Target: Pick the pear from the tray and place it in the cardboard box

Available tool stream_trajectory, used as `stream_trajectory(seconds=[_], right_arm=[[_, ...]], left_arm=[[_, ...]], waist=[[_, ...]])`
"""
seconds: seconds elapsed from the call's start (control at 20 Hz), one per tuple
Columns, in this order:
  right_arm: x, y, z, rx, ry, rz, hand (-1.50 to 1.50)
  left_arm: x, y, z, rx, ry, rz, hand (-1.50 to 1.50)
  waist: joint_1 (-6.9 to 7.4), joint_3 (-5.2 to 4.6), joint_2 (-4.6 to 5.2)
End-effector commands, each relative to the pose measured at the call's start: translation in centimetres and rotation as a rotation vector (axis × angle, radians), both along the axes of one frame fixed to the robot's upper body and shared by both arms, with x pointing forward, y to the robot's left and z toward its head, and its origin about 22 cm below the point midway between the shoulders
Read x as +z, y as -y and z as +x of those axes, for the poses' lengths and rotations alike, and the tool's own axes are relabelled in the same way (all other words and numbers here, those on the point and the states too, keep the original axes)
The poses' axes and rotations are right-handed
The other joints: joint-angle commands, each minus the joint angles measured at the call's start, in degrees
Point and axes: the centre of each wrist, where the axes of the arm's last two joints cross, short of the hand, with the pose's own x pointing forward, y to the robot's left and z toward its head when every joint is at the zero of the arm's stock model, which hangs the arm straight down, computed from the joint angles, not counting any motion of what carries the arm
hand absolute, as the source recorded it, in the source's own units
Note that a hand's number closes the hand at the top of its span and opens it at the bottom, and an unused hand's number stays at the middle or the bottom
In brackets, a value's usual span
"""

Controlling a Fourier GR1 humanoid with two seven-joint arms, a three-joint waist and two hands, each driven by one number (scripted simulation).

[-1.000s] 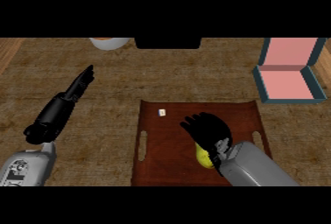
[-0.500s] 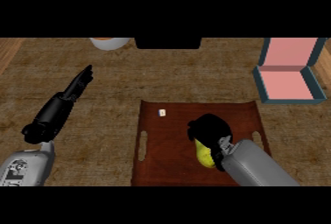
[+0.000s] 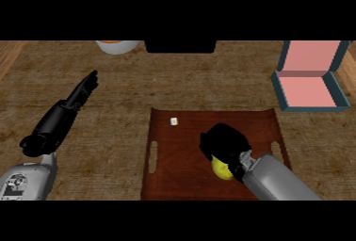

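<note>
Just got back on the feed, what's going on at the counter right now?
The right hand is curled down around the yellow pear, which looks to be resting on the brown tray, not yet lifted. The cardboard box sits open at the far right with nothing showing inside. The left hand is stretched out at the left with straight fingers, holding nothing.

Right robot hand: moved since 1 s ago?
Yes. The right robot hand has curled its spread fingers down onto the pear, with hardly any shift across the tray.
</note>
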Motion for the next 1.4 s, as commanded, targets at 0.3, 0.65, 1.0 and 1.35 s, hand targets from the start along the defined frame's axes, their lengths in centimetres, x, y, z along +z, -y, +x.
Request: stream_trajectory(seconds=[0.3, 0.65, 1.0, 1.35], right_arm=[[3.8, 8.8, -3.6, 0.511, 0.065, 0.409, 1.5], [9.8, 14.9, -3.9, 0.597, 0.308, 0.571, 1.5], [14.2, 19.1, -4.8, 0.276, 0.332, 0.827, 1.5], [18.6, 21.7, -1.2, -0.075, 0.374, 0.893, 1.5]], left_arm=[[-0.1, -1.0, -0.7, 0.02, -0.014, -0.004, 0.0], [0.6, -2.1, 0.0, 0.02, -0.002, -0.008, 0.0], [0.8, 0.1, -0.4, 0.03, -0.002, -0.012, 0.0], [-1.2, -0.5, -0.8, -0.031, 0.0, -0.01, 0.0]], waist=[[-1.44, 0.3, -0.03], [-1.25, 0.2, 0.17], [-1.53, 0.12, -0.13], [0.46, 0.05, 0.33]])
